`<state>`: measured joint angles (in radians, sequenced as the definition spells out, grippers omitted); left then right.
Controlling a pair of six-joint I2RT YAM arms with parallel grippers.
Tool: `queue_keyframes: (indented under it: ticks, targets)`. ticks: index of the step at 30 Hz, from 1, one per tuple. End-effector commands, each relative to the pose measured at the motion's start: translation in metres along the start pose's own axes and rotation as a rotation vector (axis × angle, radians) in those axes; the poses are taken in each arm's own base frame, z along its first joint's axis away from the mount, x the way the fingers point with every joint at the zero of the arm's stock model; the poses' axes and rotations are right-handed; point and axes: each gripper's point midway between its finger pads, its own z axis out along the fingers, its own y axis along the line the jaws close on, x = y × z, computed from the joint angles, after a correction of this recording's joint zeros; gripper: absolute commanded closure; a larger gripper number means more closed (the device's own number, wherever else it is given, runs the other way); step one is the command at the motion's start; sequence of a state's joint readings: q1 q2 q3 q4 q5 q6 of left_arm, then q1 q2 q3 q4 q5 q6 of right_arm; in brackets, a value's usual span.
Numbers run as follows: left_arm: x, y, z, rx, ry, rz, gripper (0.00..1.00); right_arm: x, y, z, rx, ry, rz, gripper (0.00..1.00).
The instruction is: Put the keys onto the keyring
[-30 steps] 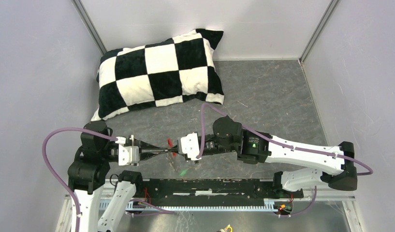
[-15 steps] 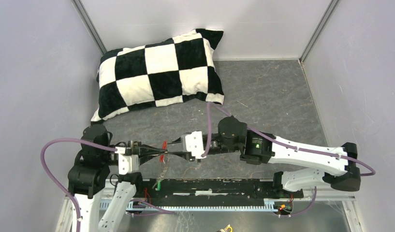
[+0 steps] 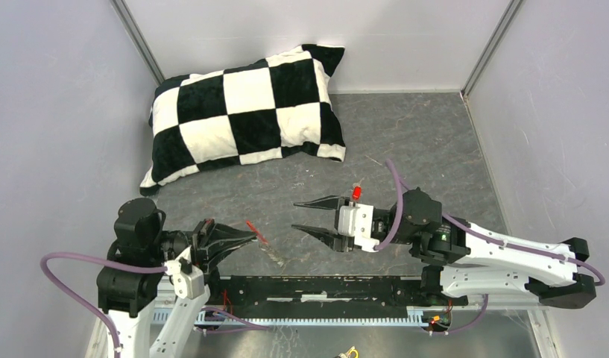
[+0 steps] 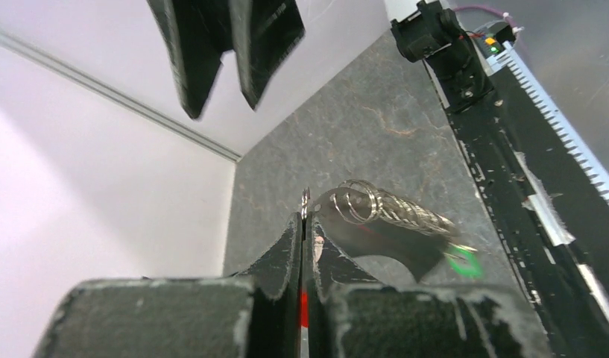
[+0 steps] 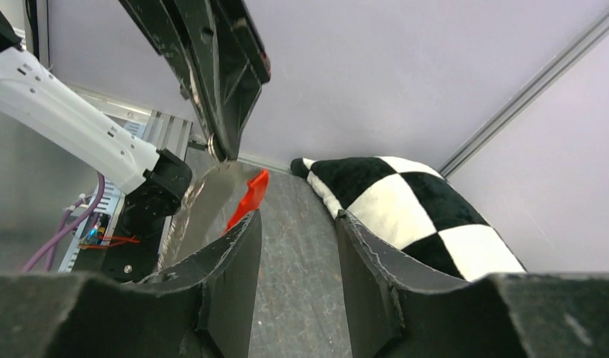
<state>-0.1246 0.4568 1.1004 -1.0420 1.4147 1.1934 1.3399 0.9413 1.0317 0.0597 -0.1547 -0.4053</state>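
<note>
My left gripper [image 3: 248,237] is shut on the keyring, whose red fob [image 3: 253,229] pokes out past the fingertips. In the left wrist view the shut left gripper [image 4: 305,220] pinches a thin metal ring, with red showing between the fingers. The silvery chain [image 4: 383,207] hangs to the right, and a blurred green key [image 4: 461,261] dangles at its end. My right gripper [image 3: 294,217] stands open and empty, a short gap to the right of the fob. Its wrist view shows the fob [image 5: 249,198] beyond the open right gripper [image 5: 297,224]. A small red-headed key [image 3: 355,192] lies behind the right wrist.
A black-and-white checkered pillow [image 3: 245,112] lies at the back left of the grey floor. A black rail [image 3: 323,287] runs along the near edge between the arm bases. Pale walls close in on the left, right and back.
The right gripper has opened, let go and pulled back to the right. The left arm has barely shifted, keeping the keyring; the chain with the green key swings.
</note>
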Motion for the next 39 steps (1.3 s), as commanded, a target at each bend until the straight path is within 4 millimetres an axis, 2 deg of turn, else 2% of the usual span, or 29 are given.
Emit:
queue_keyframes:
  ticks: [1,7,12,20,29,39]
  targets:
    - [-0.021,0.011,0.001,0.009,-0.058,0.236,0.98,0.000,-0.002,0.002,0.023,-0.029,-0.008,0.53]
    - [-0.022,0.014,0.001,0.005,-0.056,0.343,0.98,0.000,0.004,0.010,-0.015,-0.038,-0.017,0.55]
    - [-0.031,0.015,0.001,0.008,-0.081,0.392,0.98,0.003,0.006,0.014,-0.026,-0.031,-0.022,0.56]
    - [-0.045,0.028,0.002,0.019,-0.116,0.189,0.98,-0.006,0.015,0.025,-0.061,-0.117,-0.001,0.58]
    - [-0.041,0.042,0.003,0.028,-0.112,-0.020,0.98,-0.016,0.030,0.036,-0.134,-0.205,0.021,0.59]
    - [-0.040,0.042,0.004,0.040,-0.121,-0.052,0.98,-0.016,0.021,0.045,-0.083,-0.224,0.035,0.63]
